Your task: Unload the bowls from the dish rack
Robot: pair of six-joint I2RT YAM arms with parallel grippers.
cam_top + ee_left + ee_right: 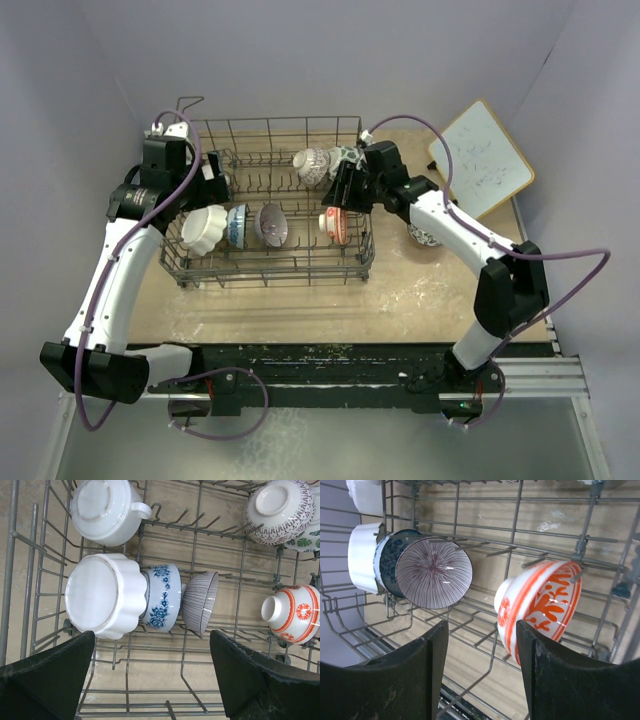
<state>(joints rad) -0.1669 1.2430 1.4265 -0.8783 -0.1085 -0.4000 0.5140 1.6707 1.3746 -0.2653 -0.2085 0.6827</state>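
The dark wire dish rack (pixel 272 272) stands mid-table. Its front row holds a white scalloped bowl (pixel 203 228), a blue bowl (pixel 237 226), a grey-purple bowl (pixel 272 224) and a red-orange bowl (pixel 335 224), all on edge. A speckled bowl (pixel 312 165) and a green-white bowl (pixel 347 157) sit in the back row. My left gripper (pixel 152 675) is open and empty above the rack floor, near the white scalloped bowl (pixel 100 595). My right gripper (pixel 482 650) is open, its right finger (pixel 555 685) right beside the red-orange bowl (pixel 545 605).
A white handled cup (pixel 105 507) lies in the rack's back left. One patterned bowl (pixel 424 236) stands on the table right of the rack, under my right arm. A tilted white board (pixel 485 158) is at the back right.
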